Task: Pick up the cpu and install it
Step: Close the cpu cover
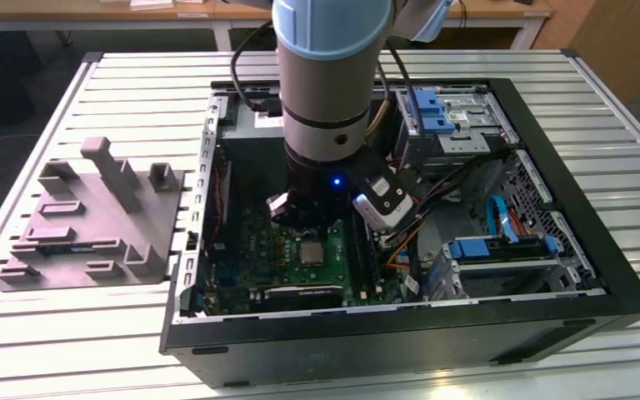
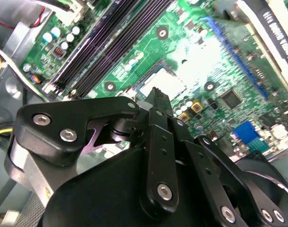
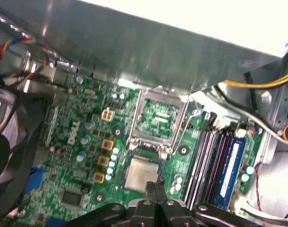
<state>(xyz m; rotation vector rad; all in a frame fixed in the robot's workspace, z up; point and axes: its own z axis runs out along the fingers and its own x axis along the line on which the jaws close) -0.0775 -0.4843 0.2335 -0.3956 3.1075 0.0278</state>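
Observation:
The cpu (image 1: 312, 252), a small square chip with a silvery top, lies flat in its socket on the green board (image 1: 256, 258) inside the open computer case. In both wrist views the cpu (image 3: 140, 174) (image 2: 164, 85) sits just past the black fingertips. The socket's metal frame (image 3: 158, 116) stands hinged open beside the chip, with its wire lever (image 3: 182, 135) raised. My gripper (image 3: 154, 185) (image 2: 156, 93) hangs low over the board right by the chip's edge, shut with nothing between its fingers. In the exterior view the arm's wrist hides most of the gripper (image 1: 297, 221).
Memory sticks (image 3: 229, 165) (image 2: 111, 42) run alongside the socket. A black fan (image 3: 7, 156) and the case's metal wall (image 3: 158, 47) hem in the board. Drive bays with blue tabs (image 1: 437, 108) and cables (image 1: 442, 187) fill the case's right. A grey fixture rack (image 1: 87, 217) stands on the table.

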